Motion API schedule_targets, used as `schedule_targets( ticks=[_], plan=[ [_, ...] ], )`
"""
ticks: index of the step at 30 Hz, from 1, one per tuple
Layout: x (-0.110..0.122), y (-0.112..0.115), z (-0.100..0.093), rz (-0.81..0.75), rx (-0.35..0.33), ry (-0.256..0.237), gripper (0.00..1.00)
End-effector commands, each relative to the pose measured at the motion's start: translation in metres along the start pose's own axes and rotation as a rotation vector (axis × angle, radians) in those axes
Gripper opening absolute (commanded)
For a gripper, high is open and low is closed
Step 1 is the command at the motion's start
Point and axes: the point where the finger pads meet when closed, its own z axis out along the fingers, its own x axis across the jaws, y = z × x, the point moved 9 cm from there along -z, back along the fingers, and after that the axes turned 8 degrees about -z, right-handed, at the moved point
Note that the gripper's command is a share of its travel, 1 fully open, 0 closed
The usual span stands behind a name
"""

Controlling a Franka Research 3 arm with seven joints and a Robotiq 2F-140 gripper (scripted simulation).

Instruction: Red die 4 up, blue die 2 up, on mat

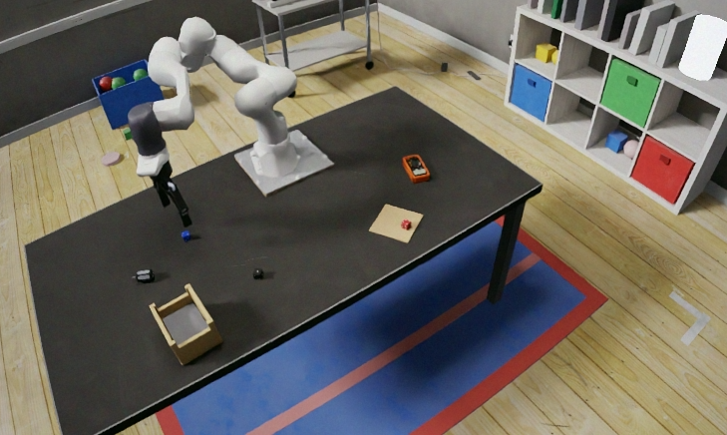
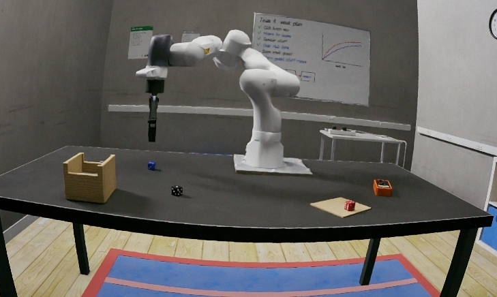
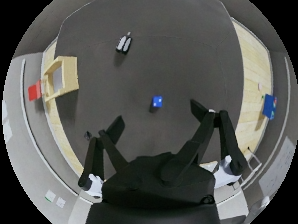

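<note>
The blue die sits on the black table; pale pips show, but its top number is too small to read surely. My gripper is open and empty, pointing down well above the table near the blue die. The red die sits on the tan mat, towards one side; its top number is not readable. The black die sits on the table towards the front; its white pips show in the exterior view.
A wooden open box stands at the front left. A small black and grey object lies behind it. An orange device lies behind the mat. The arm's base plate is at the table's back edge.
</note>
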Motion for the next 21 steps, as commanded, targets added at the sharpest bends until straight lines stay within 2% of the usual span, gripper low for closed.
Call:
schedule_targets(
  ticks=[1, 7, 10, 11, 21],
  plan=[
    [0.0026, 0.0002, 0.0003, -0.167, -0.007, 0.005, 1.00],
    [0.0025, 0.0004, 0.0011, -0.276, -0.007, 0.005, 1.00],
    [0.0025, 0.0004, 0.0012, -0.283, -0.007, 0.004, 1.00],
    [0.0024, 0.0006, 0.0016, -0.335, -0.008, 0.004, 1.00],
    [0.0023, 0.0010, 0.0028, -0.500, -0.008, 0.004, 1.00]
  ],
)
